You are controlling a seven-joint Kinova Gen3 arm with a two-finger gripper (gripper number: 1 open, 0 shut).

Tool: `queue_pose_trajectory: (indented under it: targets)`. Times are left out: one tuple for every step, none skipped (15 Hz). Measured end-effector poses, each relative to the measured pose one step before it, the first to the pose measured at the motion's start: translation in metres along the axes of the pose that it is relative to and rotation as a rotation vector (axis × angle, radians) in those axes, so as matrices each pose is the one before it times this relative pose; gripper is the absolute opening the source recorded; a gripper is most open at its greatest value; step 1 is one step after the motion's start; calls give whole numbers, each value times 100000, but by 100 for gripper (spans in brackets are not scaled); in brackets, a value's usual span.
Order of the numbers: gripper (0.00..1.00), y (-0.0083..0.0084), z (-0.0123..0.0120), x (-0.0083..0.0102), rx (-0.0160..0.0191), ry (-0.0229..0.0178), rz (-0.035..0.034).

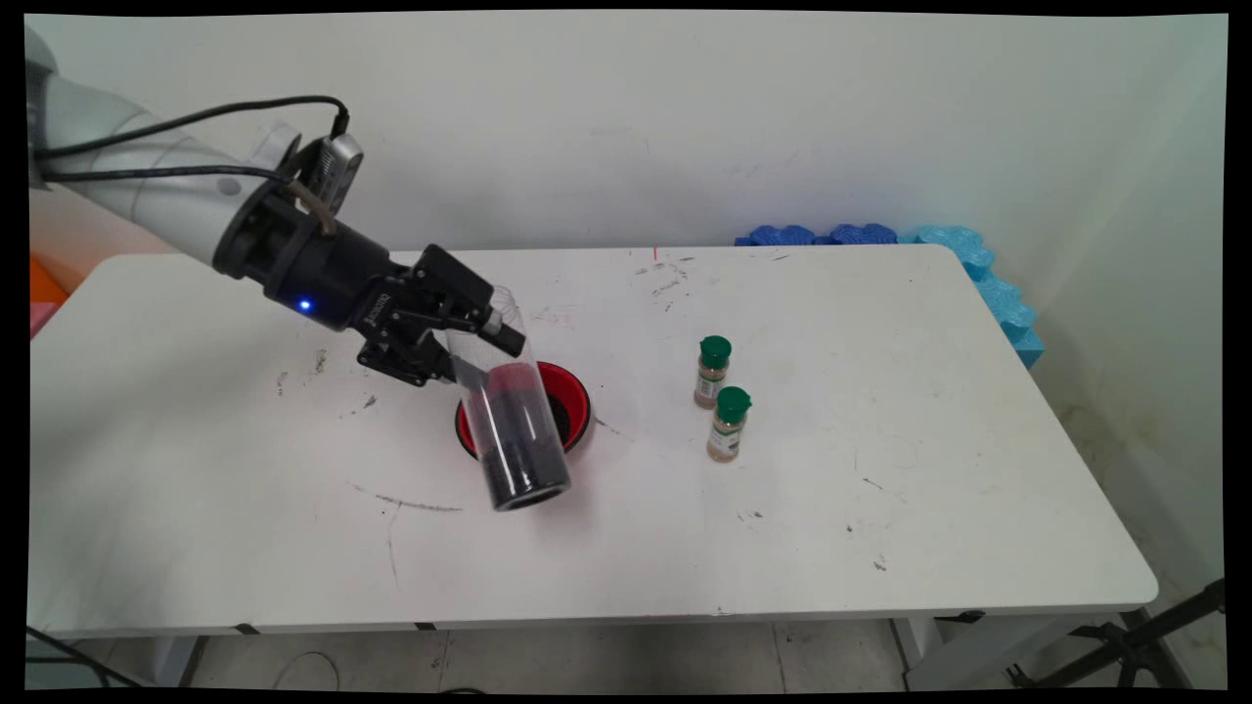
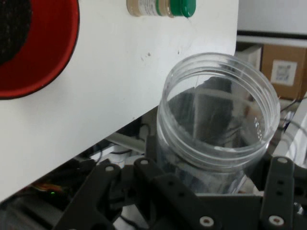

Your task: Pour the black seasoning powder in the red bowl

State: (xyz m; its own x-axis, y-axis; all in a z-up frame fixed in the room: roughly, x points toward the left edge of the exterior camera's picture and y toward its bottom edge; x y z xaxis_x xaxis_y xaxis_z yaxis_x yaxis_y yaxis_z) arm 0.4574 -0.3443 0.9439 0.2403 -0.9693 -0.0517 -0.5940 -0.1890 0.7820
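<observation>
Main view: end effector (image 1: 469, 337) clamped on the upper wall of a clear plastic jar (image 1: 514, 420), held tilted above the red bowl (image 1: 577, 401) on the tabletop (image 1: 880, 508); dark grains fill its lower part. Hand view: open rim faces the camera; the wall looks smooth, thin, probably slippery and bottom-heavy; one spice bottle shows at the top edge.

Clear jar (image 1: 514, 425) of dark grains, tilted over red bowl (image 1: 577, 396).

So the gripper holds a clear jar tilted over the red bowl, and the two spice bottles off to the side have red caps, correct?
Not quite: the caps are green, not red, as the main view shows. The rest stands: the gripper holds the clear jar tilted over the red bowl, with the two spice bottles off to the side.
</observation>
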Motion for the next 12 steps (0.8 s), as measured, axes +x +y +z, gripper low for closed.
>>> queue_pose_trajectory:
  targets:
    - [0,-151,185,187,-555,420,-3995]
    - [0,-163,192,196,-511,216,-3689]
    - [0,-131,141,117,-466,61,-2979]
    - [0,-71,89,80,-297,24,-1845]
    - [0,-139,122,117,-381,-7,-2784]
    - [0,-142,130,126,-494,-11,-3207]
    - [0,-111,109,109,-647,-22,-3383]
    - [0,-116,46,117,-740,167,-3165]
    - [0,-129,53,128,-821,210,-3519]
    - [0,-139,31,127,-648,286,-3023]
    - [0,-100,44,131,-416,187,-2250]
    - [0,-123,54,133,-489,130,-2615]
